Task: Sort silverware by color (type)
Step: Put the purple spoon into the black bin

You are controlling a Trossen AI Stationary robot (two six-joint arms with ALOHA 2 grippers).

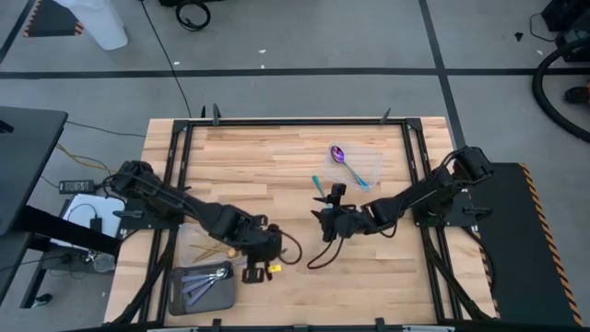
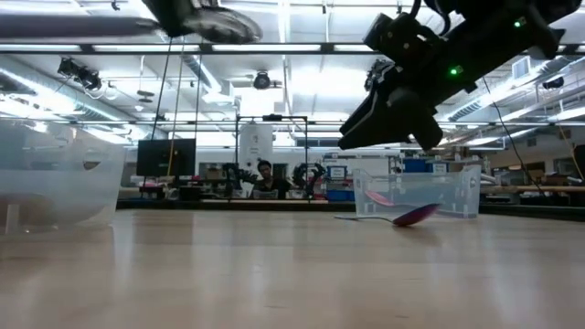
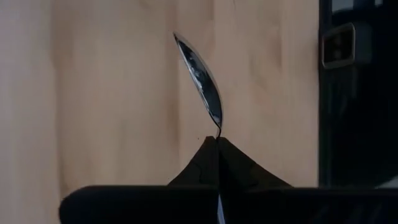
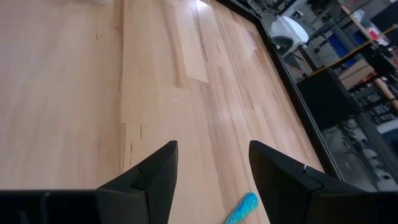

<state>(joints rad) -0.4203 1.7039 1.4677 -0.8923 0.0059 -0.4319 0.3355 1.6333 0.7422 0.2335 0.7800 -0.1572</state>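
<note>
My left gripper [image 3: 217, 144] hovers near the table's near-left part [image 1: 256, 251] and is shut on a silver spoon [image 3: 202, 81], whose bowl sticks out past the fingertips. Just left of it lie gold utensils [image 1: 207, 251]. A grey tray [image 1: 175, 293] holds silver, lavender-handled pieces [image 1: 205, 279]. My right gripper [image 4: 213, 165] is open above the table's middle [image 1: 327, 221], with a teal handle [image 4: 242, 208] just beneath it. A purple spoon [image 1: 339, 154] lies in a clear container [image 1: 373, 164], and a teal-handled piece [image 1: 316, 184] lies beside the container. My left gripper pinches the silver spoon between its two shut fingers at the neck [image 3: 218, 132], just behind the bowl. The fingers point down at the table from above. The bowl stands edge-on beyond the fingertips; the handle sticks out on the other side of the fingers.
A black frame [image 1: 295, 121] runs around the wooden table. In the low view a clear container [image 2: 55, 183] stands at the near left and another [image 2: 416, 190] farther right, a purple spoon [image 2: 411, 217] lying at its front. Bare wood lies between the two grippers.
</note>
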